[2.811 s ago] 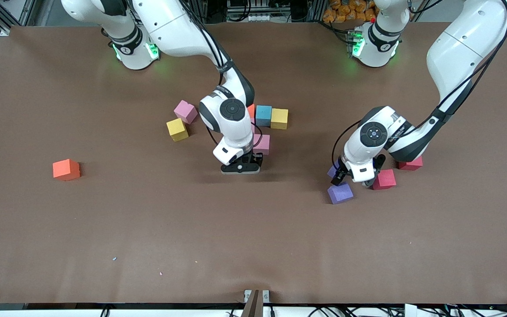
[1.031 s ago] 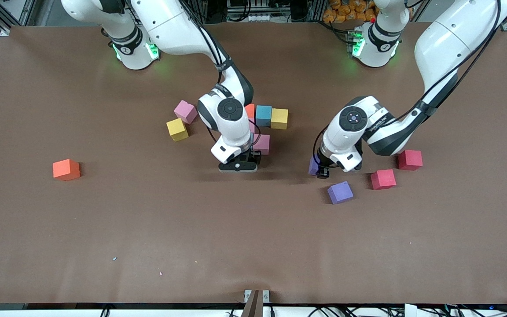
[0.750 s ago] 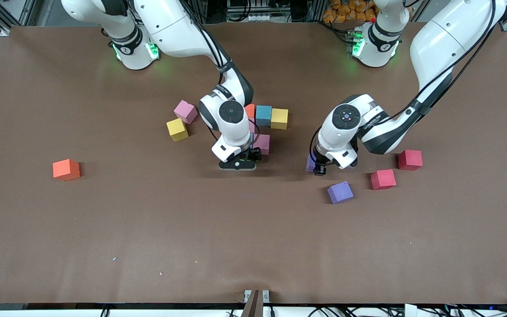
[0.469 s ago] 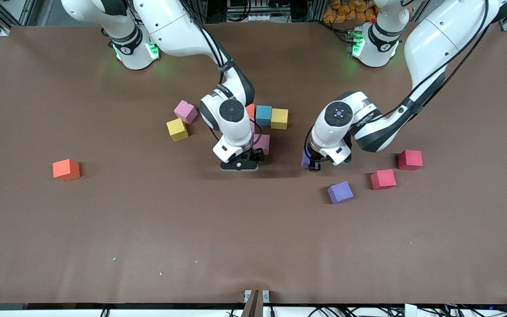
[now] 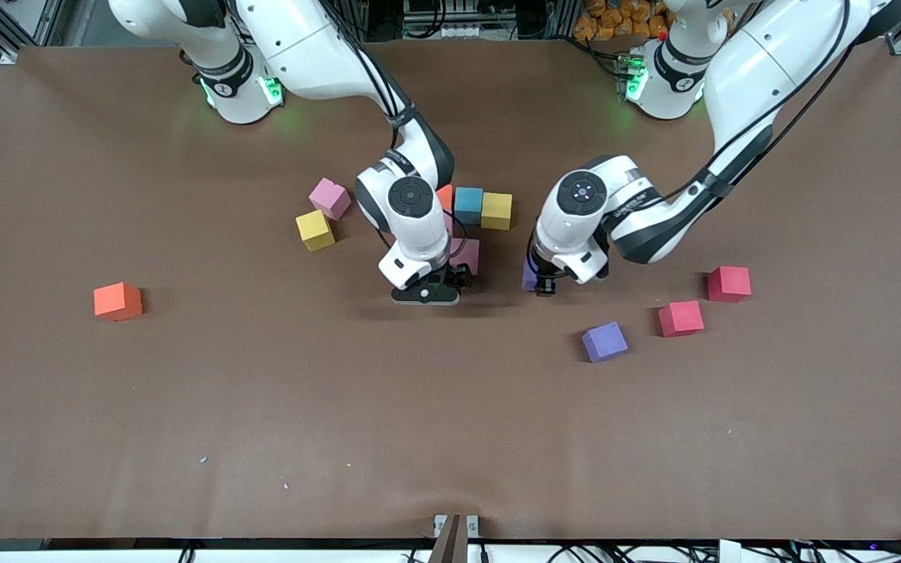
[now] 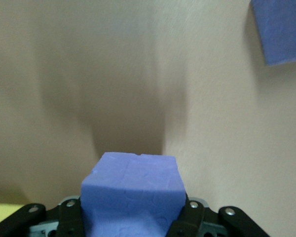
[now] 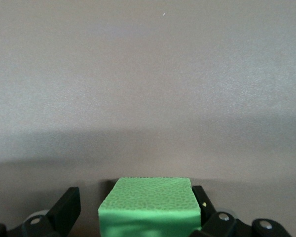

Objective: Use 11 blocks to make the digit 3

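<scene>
Here the left gripper [image 5: 538, 283] hangs over bare table between the block cluster and the loose blocks toward the left arm's end, its fingers clamped on a purple block [image 6: 131, 195] that fills the gap between them in the left wrist view; from the front only an edge of that block peeks out beside the wrist. The right gripper [image 5: 425, 295] sits low at the cluster's camera-side edge, fingers spread wide, with a green block [image 7: 149, 207] lying between them; one finger [image 7: 65, 209] stands clear of the block's side (whether the other touches it cannot be told). Farther from the front camera than that gripper, an orange block [image 5: 444, 195], a blue block [image 5: 468, 205] and a yellow block [image 5: 497, 210] sit in a touching row, and a pink block [image 5: 467, 255] lies just beside the right wrist. Another pink block [image 5: 330, 197] and a second yellow block [image 5: 315, 230] rest near each other toward the right arm's end, with a lone orange block [image 5: 117, 301] well apart. A second purple block [image 5: 604, 342] and two red blocks [image 5: 680, 318] [image 5: 729, 283] lie loose toward the left arm's end.
</scene>
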Tool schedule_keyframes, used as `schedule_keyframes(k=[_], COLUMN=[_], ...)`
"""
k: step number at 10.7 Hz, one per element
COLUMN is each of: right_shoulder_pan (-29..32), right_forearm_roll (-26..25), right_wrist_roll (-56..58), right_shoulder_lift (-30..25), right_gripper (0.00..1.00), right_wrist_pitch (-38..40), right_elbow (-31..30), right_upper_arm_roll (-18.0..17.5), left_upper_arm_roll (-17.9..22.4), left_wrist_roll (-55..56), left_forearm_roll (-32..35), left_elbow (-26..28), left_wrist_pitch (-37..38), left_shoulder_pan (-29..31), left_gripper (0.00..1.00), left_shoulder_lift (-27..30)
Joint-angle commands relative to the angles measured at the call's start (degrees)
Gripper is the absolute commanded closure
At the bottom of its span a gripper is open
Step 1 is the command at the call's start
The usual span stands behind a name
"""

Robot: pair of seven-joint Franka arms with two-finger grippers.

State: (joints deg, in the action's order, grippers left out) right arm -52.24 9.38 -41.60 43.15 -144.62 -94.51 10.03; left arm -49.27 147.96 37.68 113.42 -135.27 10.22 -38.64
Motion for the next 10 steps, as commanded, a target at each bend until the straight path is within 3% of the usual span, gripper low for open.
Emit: schedule_keyframes(k=[1, 4, 10], right_shoulder_pan=[0.29, 0.29, 0.56], right_forearm_roll=[1.78, 2.92, 2.4], right_wrist_roll=[-0.06, -0.06, 2.3], right_shoulder_lift=[-0.44, -0.44, -1.67], right_gripper=[0.0, 0.0, 0.0], right_wrist_pitch=[0.48, 0.57, 3.45], right_elbow=[0.02, -0.06, 1.07], right_upper_arm_roll=[-0.79, -0.97, -0.71], left_upper_arm_roll=[0.4, 0.75, 7.17], left_wrist_roll=[1.01, 2.15, 2.24], left_forearm_roll=[-2.78, -3.67, -6.39], left_elbow=[-1.89, -2.24, -6.11], left_wrist_pitch=[1.32, 1.32, 1.32], left_shoulder_pan=[-3.09, -5.12, -12.59], left_gripper=[1.0, 1.0, 1.0], left_shoulder_lift=[-0.2, -0.91, -2.58])
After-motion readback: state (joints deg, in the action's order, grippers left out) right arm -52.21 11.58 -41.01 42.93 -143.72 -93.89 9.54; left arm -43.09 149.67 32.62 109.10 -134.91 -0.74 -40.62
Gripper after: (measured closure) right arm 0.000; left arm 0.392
